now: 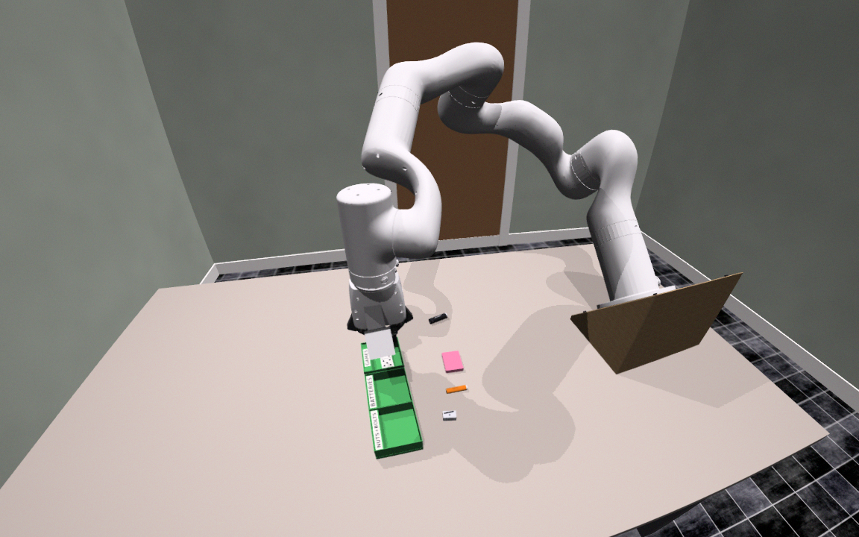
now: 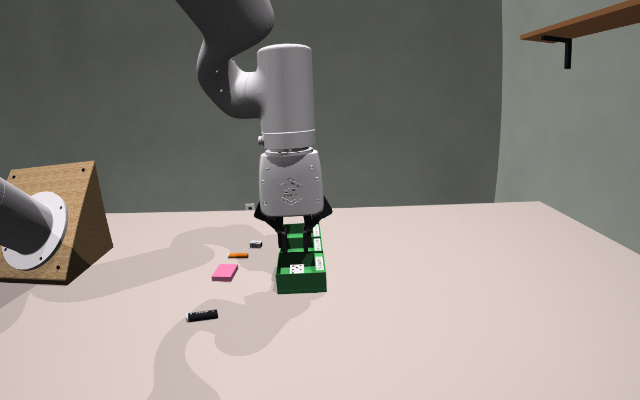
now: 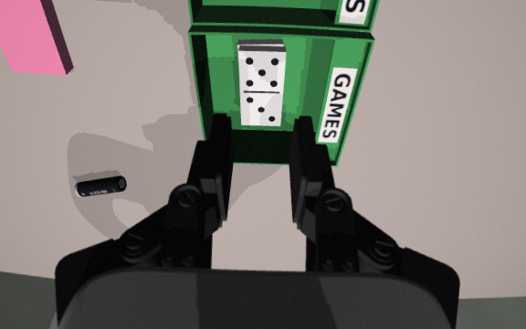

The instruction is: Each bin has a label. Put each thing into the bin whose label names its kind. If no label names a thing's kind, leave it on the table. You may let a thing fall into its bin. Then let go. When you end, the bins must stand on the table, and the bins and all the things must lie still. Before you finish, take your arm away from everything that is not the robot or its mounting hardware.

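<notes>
A row of three green bins stands on the table, labelled GAMES [image 3: 281,96], BATTERIES [image 1: 389,390] and NUTS+BOLTS [image 1: 396,430]. A white domino [image 3: 260,84] lies flat on the floor of the GAMES bin; it also shows in the exterior view [image 2: 296,269]. My gripper [image 3: 262,138] hangs above the near end of that bin, fingers partly apart with nothing between them. A black battery [image 3: 100,186] lies on the table beside the bin row. A pink block [image 1: 452,361], an orange stick [image 1: 456,389] and a small white piece [image 1: 449,415] lie to the side of the bins.
The arm's wooden wedge mount [image 1: 659,324] stands at the table's edge, well away from the bins. The arm's links arch high over the table behind the gripper.
</notes>
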You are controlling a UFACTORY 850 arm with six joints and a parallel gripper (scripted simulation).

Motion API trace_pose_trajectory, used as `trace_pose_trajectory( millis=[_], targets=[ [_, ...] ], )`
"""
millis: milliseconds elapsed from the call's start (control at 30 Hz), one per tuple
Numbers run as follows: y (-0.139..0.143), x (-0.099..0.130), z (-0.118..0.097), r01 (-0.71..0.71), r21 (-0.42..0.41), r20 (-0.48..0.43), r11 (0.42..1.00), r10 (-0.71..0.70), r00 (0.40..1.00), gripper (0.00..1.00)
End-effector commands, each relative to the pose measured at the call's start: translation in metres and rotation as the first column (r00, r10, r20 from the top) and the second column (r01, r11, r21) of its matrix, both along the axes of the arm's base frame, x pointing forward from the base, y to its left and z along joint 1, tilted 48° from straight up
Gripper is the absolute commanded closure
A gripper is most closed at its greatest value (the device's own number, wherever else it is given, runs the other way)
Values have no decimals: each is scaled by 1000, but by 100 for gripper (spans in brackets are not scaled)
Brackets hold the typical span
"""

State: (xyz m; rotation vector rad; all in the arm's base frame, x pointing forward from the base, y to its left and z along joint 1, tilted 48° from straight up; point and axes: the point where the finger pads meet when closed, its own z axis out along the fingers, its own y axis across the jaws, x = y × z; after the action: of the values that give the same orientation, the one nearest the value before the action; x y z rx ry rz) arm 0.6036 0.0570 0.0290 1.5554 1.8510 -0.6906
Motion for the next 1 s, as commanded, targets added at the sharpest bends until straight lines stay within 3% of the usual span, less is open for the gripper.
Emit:
trace_pose_trajectory(
  millis=[0, 67, 233, 533, 600, 633, 867, 967],
  targets=[
    [1, 0, 1, 0, 0, 1, 1000, 0, 1000, 69],
    [1, 0, 1, 0, 0, 1, 1000, 0, 1000, 69],
    [-19, -30, 21, -146, -15, -157, 989, 141, 977, 72],
    [-55, -84, 59, -352, -2, -383, 936, 325, 865, 72],
    [-55, -84, 59, -352, -2, -383, 936, 325, 865, 72],
    [-59, -90, 63, -415, 15, -449, 910, 377, 810, 72],
    [-87, -132, 92, -538, 64, -580, 840, 470, 665, 72],
    [-89, -134, 94, -589, 94, -635, 803, 504, 586, 72]
  ],
)
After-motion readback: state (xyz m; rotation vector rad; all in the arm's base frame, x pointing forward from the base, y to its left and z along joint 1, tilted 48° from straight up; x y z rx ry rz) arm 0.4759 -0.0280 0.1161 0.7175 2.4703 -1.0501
